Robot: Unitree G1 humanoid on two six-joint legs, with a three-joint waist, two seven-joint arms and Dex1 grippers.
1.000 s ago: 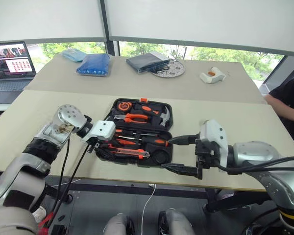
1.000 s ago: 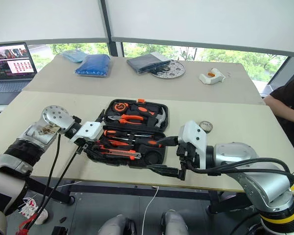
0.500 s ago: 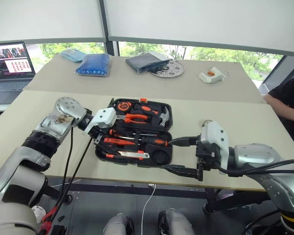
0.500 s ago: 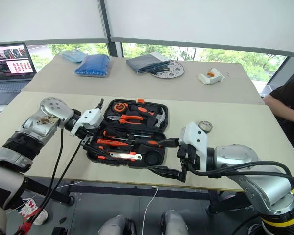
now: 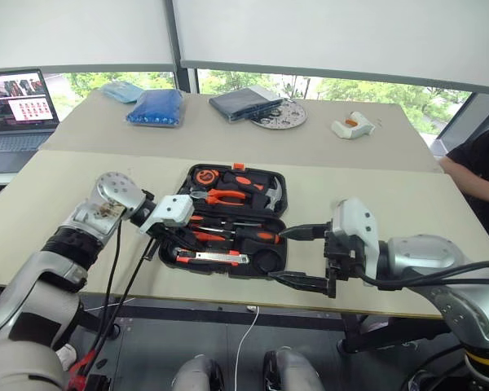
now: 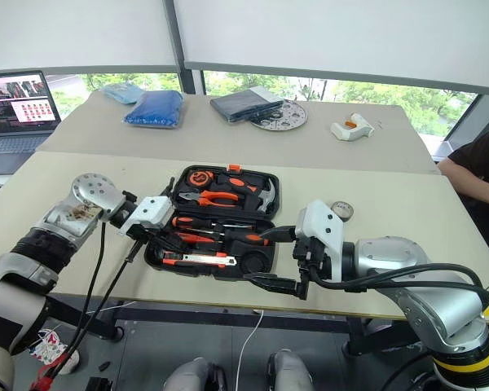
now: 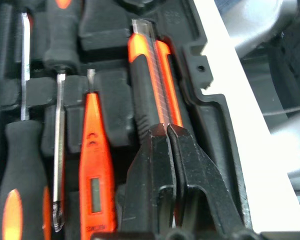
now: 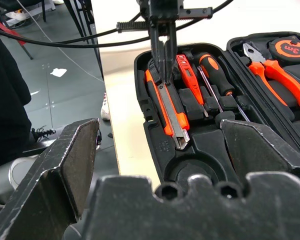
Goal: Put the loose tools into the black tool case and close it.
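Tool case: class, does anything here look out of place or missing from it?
Yes. The small tape roll lies on the table, to the right of the open tool case, while the round recess at the case's near corner sits empty.

Left end effector [image 7: 167, 137] hides the utility knife [image 7: 152, 85] handle's end.

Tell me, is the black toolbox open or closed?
Open. The black tool case lies flat, showing the pliers and screwdrivers inside.
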